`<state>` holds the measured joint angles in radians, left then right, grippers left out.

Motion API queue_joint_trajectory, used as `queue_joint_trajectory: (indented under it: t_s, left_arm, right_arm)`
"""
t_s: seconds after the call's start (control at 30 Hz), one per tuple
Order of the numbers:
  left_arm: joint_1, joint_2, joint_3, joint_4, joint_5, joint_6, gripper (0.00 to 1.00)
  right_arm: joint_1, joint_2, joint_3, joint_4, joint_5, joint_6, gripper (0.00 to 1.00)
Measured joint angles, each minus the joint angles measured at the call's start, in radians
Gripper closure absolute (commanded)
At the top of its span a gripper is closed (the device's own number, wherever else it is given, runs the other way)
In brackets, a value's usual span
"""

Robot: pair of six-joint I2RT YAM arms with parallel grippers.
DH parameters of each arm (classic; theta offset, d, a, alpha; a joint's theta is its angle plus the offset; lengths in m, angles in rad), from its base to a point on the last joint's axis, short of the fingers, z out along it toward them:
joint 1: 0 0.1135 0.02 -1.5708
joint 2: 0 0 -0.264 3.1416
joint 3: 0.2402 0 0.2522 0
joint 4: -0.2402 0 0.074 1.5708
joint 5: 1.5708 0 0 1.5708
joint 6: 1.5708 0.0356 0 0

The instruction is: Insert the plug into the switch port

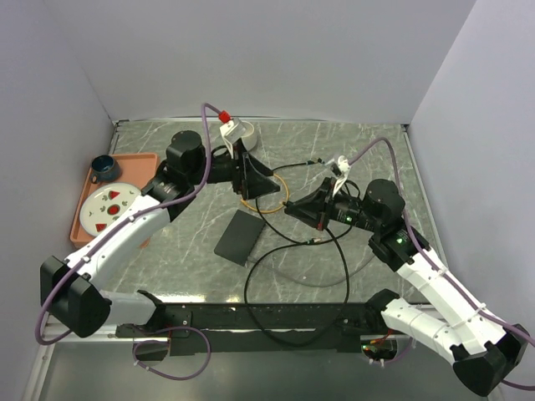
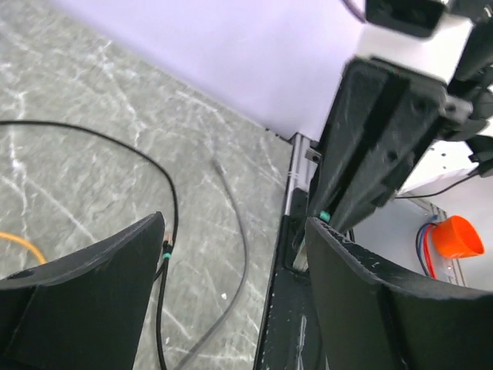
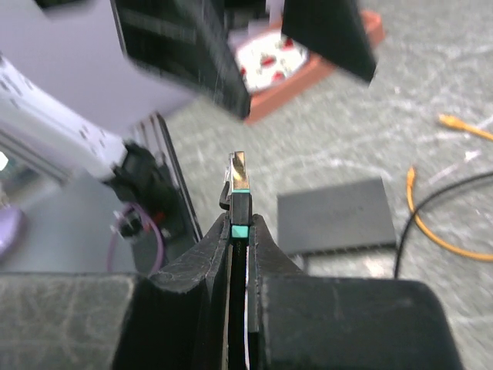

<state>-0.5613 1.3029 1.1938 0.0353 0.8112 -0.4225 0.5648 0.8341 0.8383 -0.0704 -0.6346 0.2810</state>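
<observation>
One plug [image 3: 239,179] in right hand [image 3: 239,225]; port on black box [image 3: 339,217] not vis.

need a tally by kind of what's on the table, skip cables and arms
Orange tray: 1
Plate, on the tray: 1
Dark mug, on the tray: 1
Flat black box: 1
White roll or cup: 1
Total: 5

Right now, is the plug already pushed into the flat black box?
No, the plug is pinched in the right gripper, and the black box lies on the table apart from it.
</observation>
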Motion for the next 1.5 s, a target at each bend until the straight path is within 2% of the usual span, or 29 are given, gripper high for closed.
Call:
queue_joint_trajectory:
  t_s: [0.17, 0.4, 0.53, 0.73, 0.83, 0.9, 0.93, 1.0, 1.07, 1.2, 1.23, 1.27, 1.4, 1.5]
  left_arm:
    - [0.000, -0.025, -0.040, 0.103, 0.045, -0.047, 0.23]
    - [0.000, -0.079, -0.072, 0.212, 0.097, -0.080, 0.28]
    - [-0.006, -0.079, -0.074, 0.241, 0.119, -0.095, 0.32]
    - [-0.023, -0.050, -0.074, 0.256, 0.135, -0.099, 0.43]
    - [-0.032, -0.024, -0.074, 0.266, 0.138, -0.114, 0.50]
    - [-0.038, -0.009, -0.074, 0.277, 0.142, -0.121, 0.59]
    - [-0.040, -0.002, -0.074, 0.282, 0.146, -0.126, 0.72]
    - [-0.047, 0.004, -0.073, 0.297, 0.154, -0.140, 0.81]
    - [-0.053, 0.005, -0.073, 0.304, 0.161, -0.145, 0.98]
    - [-0.052, 0.005, -0.073, 0.322, 0.184, -0.174, 0.99]
    - [-0.051, 0.005, -0.073, 0.327, 0.186, -0.177, 0.99]
    - [-0.051, 0.005, -0.073, 0.328, 0.186, -0.182, 0.99]
    - [-0.051, 0.017, -0.043, 0.280, 0.160, -0.173, 0.99]
    - [-0.040, 0.035, 0.040, 0.151, 0.097, -0.129, 0.99]
  right_arm:
    - [-0.023, 0.000, -0.006, 0.113, -0.010, 0.123, 1.00]
    - [-0.057, 0.026, -0.007, 0.198, -0.046, 0.216, 1.00]
    - [-0.064, 0.034, -0.011, 0.228, -0.064, 0.248, 1.00]
    - [-0.068, 0.034, -0.013, 0.254, -0.079, 0.270, 1.00]
    - [-0.068, 0.034, -0.013, 0.257, -0.090, 0.276, 1.00]
    - [-0.068, 0.036, -0.013, 0.259, -0.095, 0.279, 1.00]
    - [-0.069, 0.037, -0.013, 0.260, -0.097, 0.279, 1.00]
    - [-0.073, 0.044, -0.014, 0.262, -0.099, 0.280, 1.00]
    - [-0.078, 0.050, -0.017, 0.264, -0.107, 0.282, 1.00]
    - [-0.082, 0.051, -0.022, 0.284, -0.122, 0.278, 1.00]
    - [-0.082, 0.051, -0.022, 0.286, -0.123, 0.275, 0.94]
    - [-0.082, 0.051, -0.022, 0.287, -0.127, 0.272, 0.72]
    - [-0.081, 0.052, -0.019, 0.251, -0.120, 0.230, 0.24]
    - [-0.080, 0.045, 0.000, 0.150, -0.070, 0.162, 0.10]
